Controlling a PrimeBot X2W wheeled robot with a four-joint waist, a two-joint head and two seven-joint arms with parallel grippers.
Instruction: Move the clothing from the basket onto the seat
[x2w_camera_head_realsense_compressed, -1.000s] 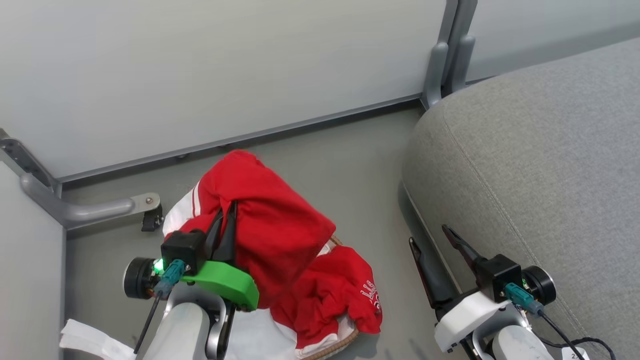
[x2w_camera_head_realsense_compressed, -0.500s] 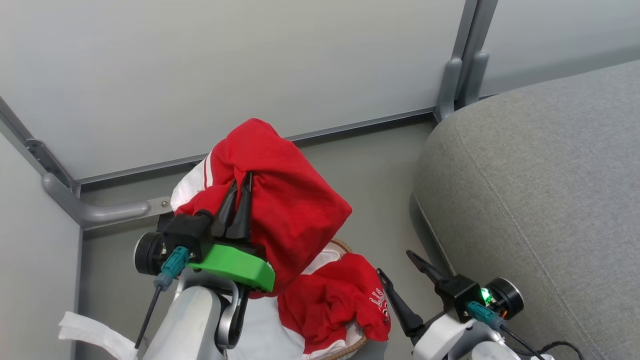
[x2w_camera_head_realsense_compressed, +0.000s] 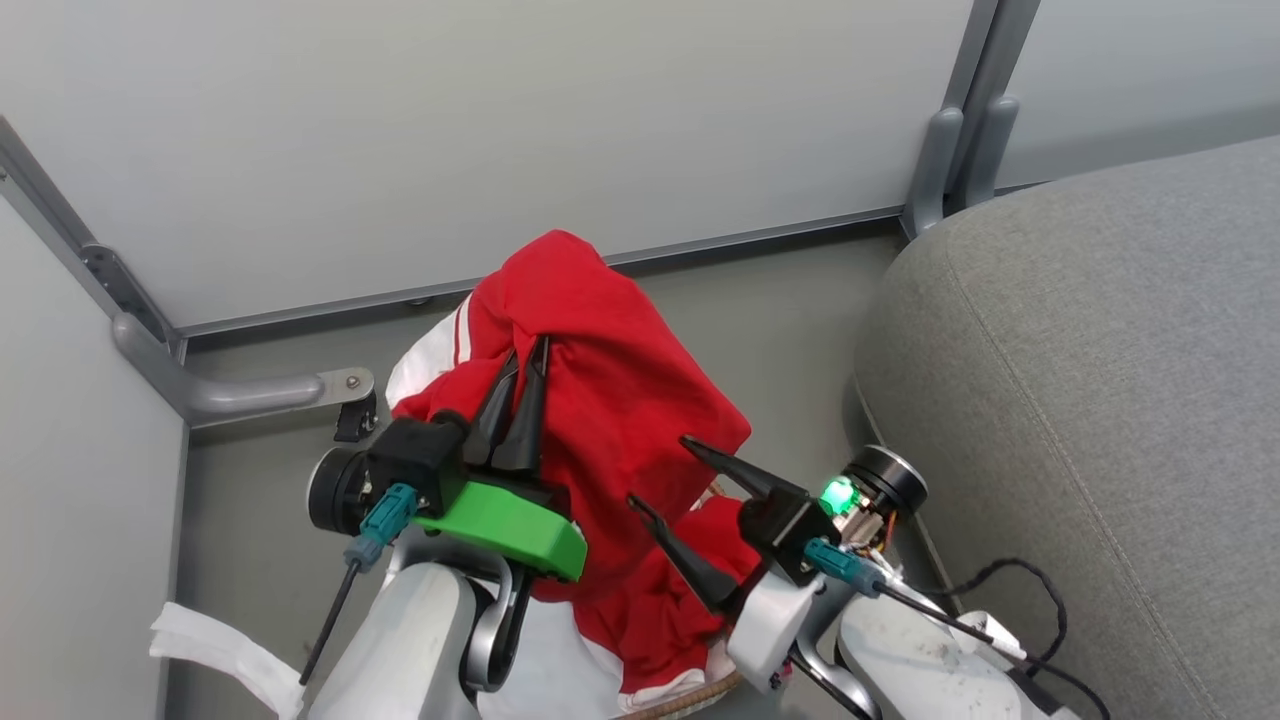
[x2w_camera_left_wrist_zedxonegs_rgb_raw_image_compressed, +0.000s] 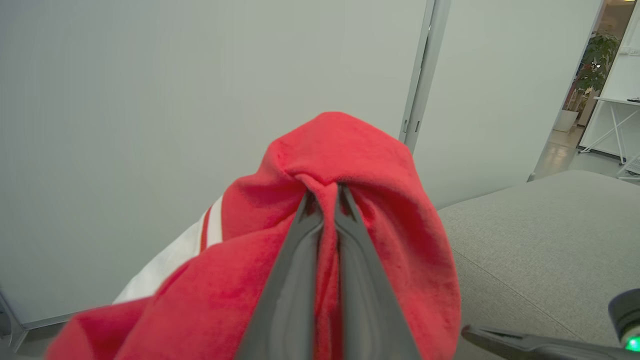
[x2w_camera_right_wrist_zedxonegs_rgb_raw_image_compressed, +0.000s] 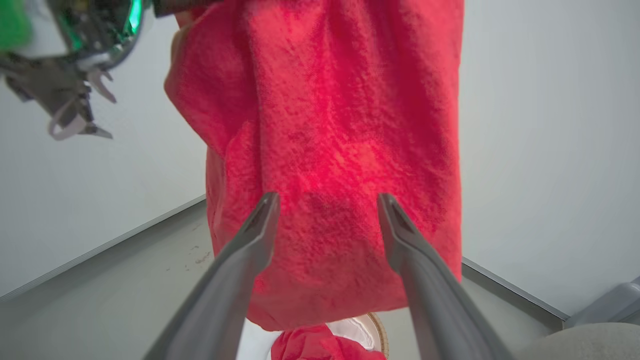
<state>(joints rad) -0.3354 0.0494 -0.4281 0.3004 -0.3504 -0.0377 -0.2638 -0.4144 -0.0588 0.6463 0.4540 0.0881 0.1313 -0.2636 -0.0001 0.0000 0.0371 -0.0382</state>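
Observation:
My left gripper (x2w_camera_head_realsense_compressed: 530, 350) is shut on a bright red garment with white stripes (x2w_camera_head_realsense_compressed: 620, 400), holding it up above the basket so it hangs down. The left wrist view shows the fingertips (x2w_camera_left_wrist_zedxonegs_rgb_raw_image_compressed: 325, 187) pinching a fold of this clothing (x2w_camera_left_wrist_zedxonegs_rgb_raw_image_compressed: 350, 150). My right gripper (x2w_camera_head_realsense_compressed: 658, 470) is open, its fingers (x2w_camera_right_wrist_zedxonegs_rgb_raw_image_compressed: 327, 197) pointing at the hanging cloth (x2w_camera_right_wrist_zedxonegs_rgb_raw_image_compressed: 340, 125) and close in front of it. Another red garment (x2w_camera_head_realsense_compressed: 650, 610) lies in the basket, whose brown woven rim (x2w_camera_head_realsense_compressed: 690, 700) peeks out below. The grey seat (x2w_camera_head_realsense_compressed: 1100, 400) is to the right.
Pale partition walls close off the back and left, with a metal post (x2w_camera_head_realsense_compressed: 960, 130) in the corner by the seat. A metal bracket foot (x2w_camera_head_realsense_compressed: 250, 395) juts out on the left floor. A white fabric strip (x2w_camera_head_realsense_compressed: 220, 650) lies at the lower left.
The head view has shifted. My right gripper has swung from beside the seat over to the hanging garment. The left gripper keeps its hold and has raised the garment.

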